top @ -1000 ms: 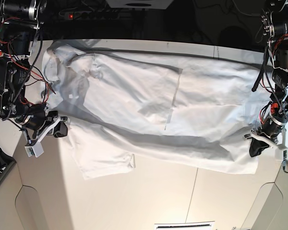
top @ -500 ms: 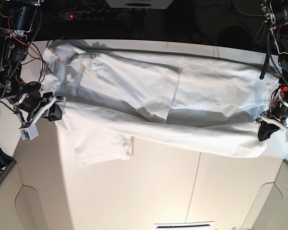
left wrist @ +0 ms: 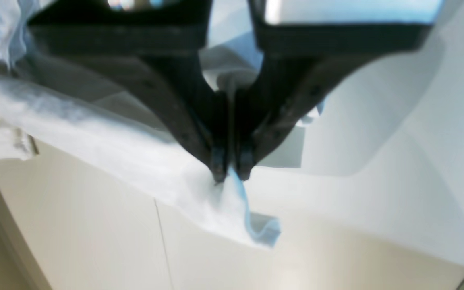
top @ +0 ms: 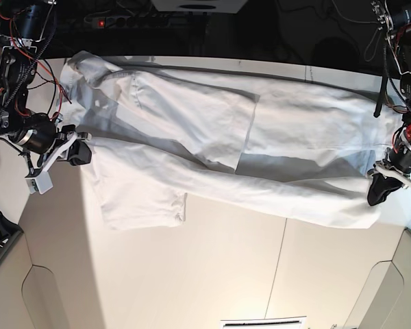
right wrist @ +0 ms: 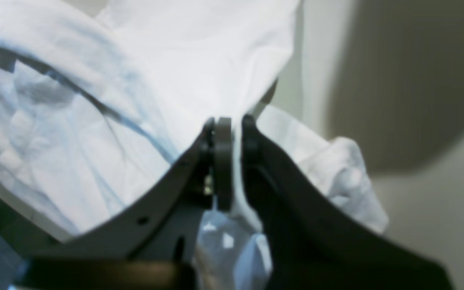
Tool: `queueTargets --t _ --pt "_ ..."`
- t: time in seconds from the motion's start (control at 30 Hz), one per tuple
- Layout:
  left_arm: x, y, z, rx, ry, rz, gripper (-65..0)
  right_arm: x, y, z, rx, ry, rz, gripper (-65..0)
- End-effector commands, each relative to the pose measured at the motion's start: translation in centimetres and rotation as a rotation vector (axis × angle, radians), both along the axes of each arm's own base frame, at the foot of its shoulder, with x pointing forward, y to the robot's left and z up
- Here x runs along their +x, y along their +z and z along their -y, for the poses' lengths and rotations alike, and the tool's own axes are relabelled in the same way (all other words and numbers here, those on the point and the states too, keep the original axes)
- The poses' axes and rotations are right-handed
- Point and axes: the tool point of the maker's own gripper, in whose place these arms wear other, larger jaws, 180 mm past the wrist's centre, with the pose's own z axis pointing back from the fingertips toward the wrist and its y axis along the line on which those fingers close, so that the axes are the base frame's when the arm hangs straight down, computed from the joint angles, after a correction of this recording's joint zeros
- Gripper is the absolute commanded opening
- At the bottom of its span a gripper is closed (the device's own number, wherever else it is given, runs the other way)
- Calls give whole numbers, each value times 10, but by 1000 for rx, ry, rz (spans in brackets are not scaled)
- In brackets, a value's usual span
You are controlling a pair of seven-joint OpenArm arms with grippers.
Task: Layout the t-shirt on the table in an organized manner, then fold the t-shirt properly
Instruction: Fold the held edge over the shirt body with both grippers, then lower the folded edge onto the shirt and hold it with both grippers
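Observation:
The white t-shirt [top: 212,137] stretches lengthwise across the far half of the table [top: 226,274], its near long edge lifted and taut between both grippers. A short sleeve [top: 140,205] hangs toward the near left. In the base view my right gripper [top: 79,154] is at the shirt's left end and my left gripper [top: 378,192] at its right end. In the left wrist view, the left gripper [left wrist: 230,177] is shut on a pinch of t-shirt [left wrist: 135,153] above the table [left wrist: 95,241]. The right wrist view has my right gripper [right wrist: 232,133] shut on bunched t-shirt [right wrist: 199,60].
A thin seam [top: 282,247] runs across the near tabletop. Dark cables and a power strip [top: 130,20] lie beyond the far edge. Rounded cutouts mark the near corners [top: 41,295]. A white sheet [top: 264,322] sits at the near edge.
Both grippers moved toward the far side of the table, pulling the shirt's near edge and sleeve with them. The fabric between them has drawn tauter. Both grips held.

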Motion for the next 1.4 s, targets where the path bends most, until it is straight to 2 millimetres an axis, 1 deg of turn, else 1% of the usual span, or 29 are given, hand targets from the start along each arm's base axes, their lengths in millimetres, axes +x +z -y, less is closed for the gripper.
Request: queueTargets --t 0.0,0.17,0.27,0.37,0.53,0.67,0.8,0.93,1.17,1.37 --pt "5 24 -10 16 2 69 -650 11 15 4 -1 0 50 -650" --pt "-4 23 -21 22 31 56 -650 10 17 11 -17 5 51 -650" --pt "-9 17 -23 21 35 31 -650 10 20 20 -27 9 52 -650" --pt "-13 12 -23 22 32 13 -650 9 21 23 -32 16 48 -650" --pt "-18 5 -23 48 23 -18 -650 3 16 23 -39 24 17 -650" --pt "-19 3 -26 71 23 -34 -650 -8 9 25 -41 25 -10 -650" --pt "-20 1 -26 86 19 -46 -650 -18 4 33 -58 26 -33 -650" --pt "-22 -4 -26 119 8 -72 -650 -23 2 40 -75 28 -48 -650" --pt "-26 -12 -28 170 -8 -113 -650 -33 -5 41 -83 29 -73 -650" --pt "-26 -12 -28 170 -8 -113 -650 -37 -9 45 -108 25 -81 -650"
